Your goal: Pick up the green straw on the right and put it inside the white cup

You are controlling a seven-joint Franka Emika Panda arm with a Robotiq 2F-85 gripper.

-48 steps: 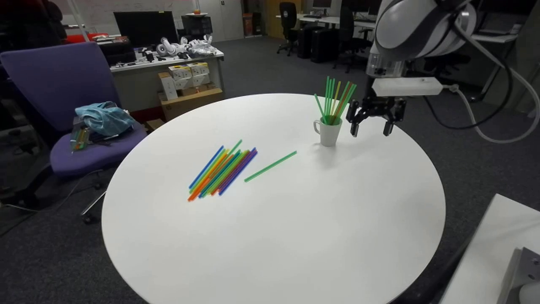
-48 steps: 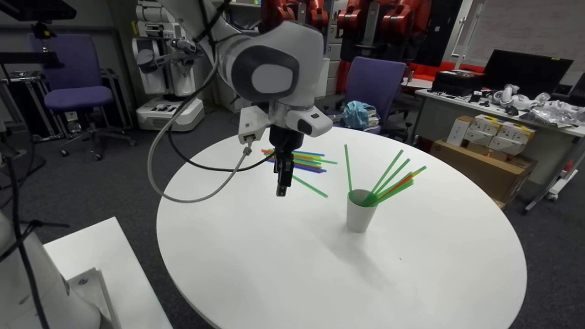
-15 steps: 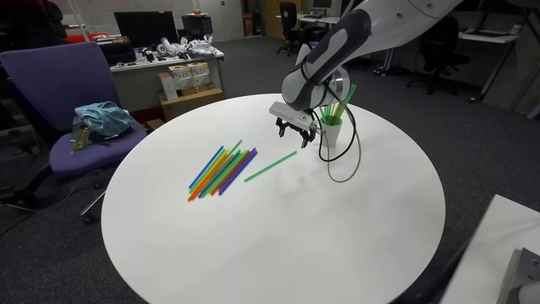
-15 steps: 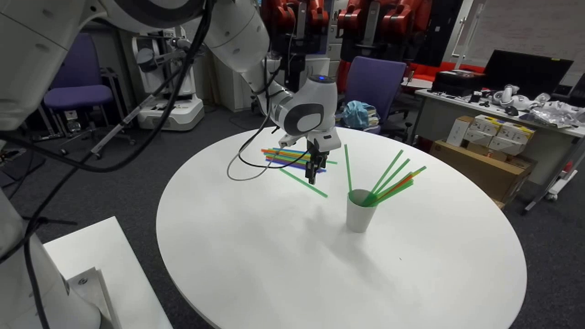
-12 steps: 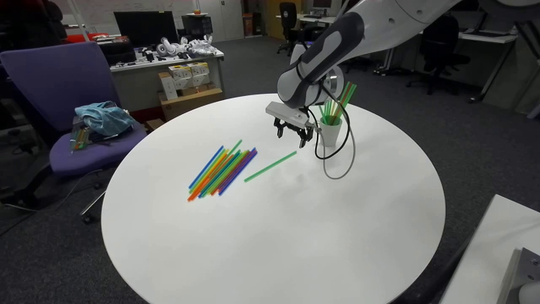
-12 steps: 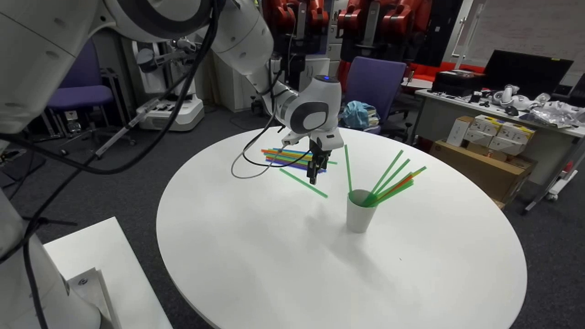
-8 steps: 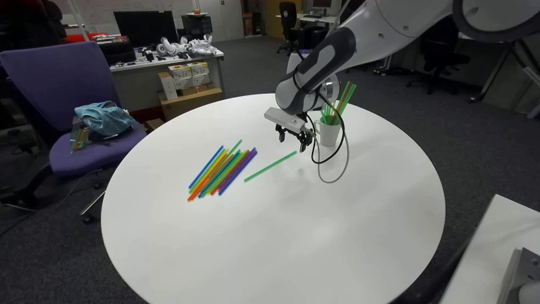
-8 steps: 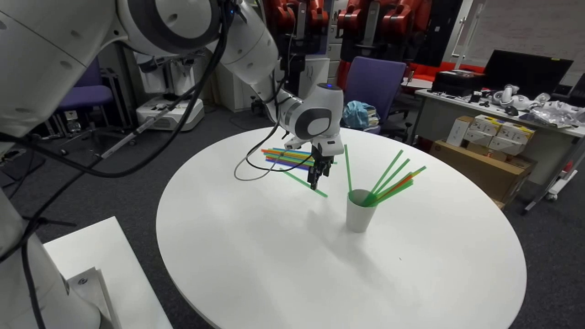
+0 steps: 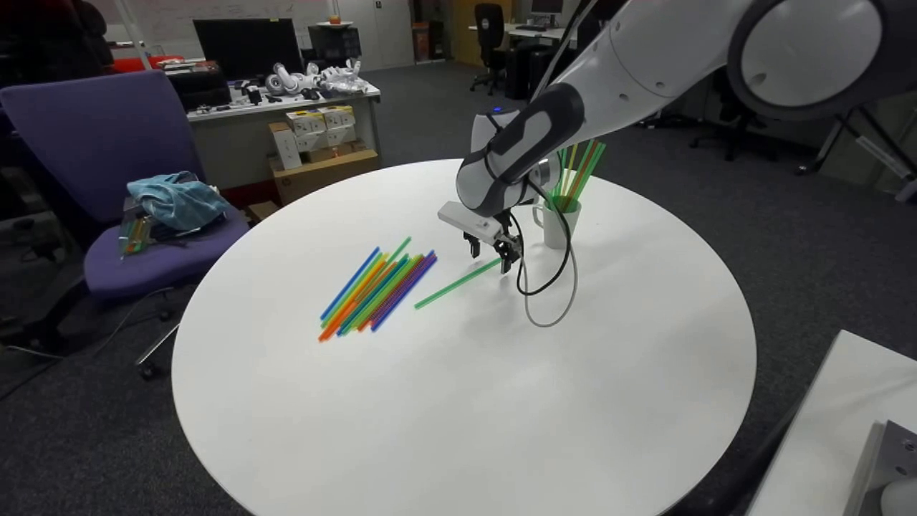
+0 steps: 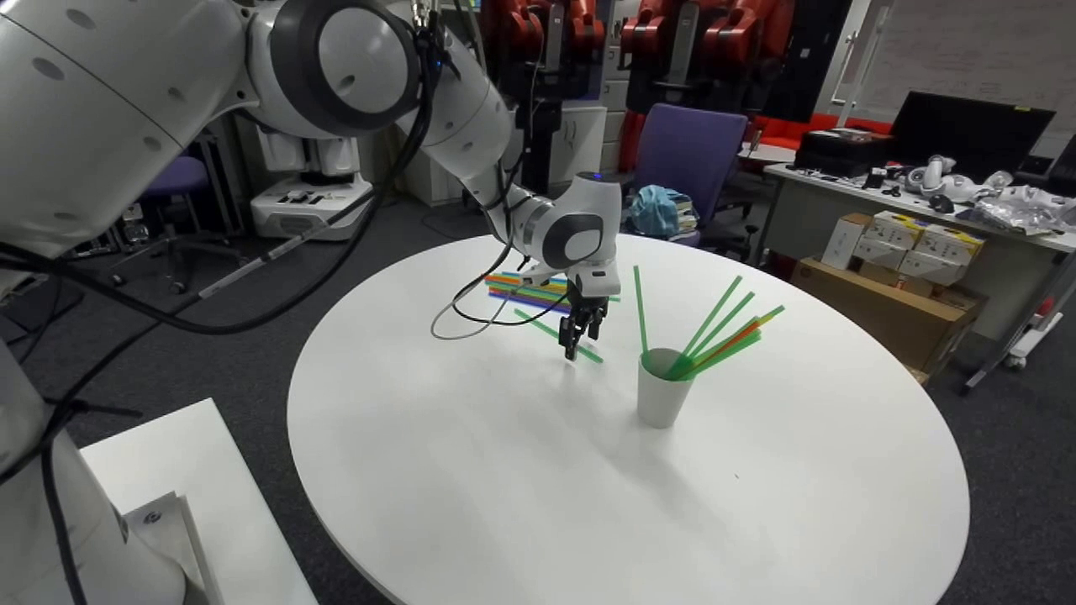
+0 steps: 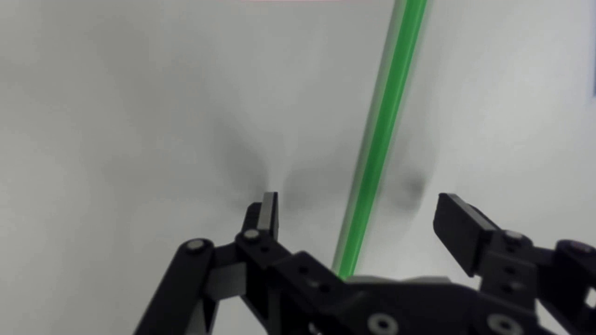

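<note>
Two fingers [image 11: 463, 228] of our gripper [image 11: 357, 197] stand apart, the green straw [image 11: 386, 116] lying between them on the table [image 9: 458, 401]. We judge this the grasping step: next, perhaps, lower slightly, then close gently.

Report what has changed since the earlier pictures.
In an exterior view, the black two-fingered gripper has moved left and down; open, it now straddles the lone straight green plastic straw. Nothing was grasped or released. That straw, the white handled cup holding straws, and the multicoloured pile of plastic straws stayed put.
</note>
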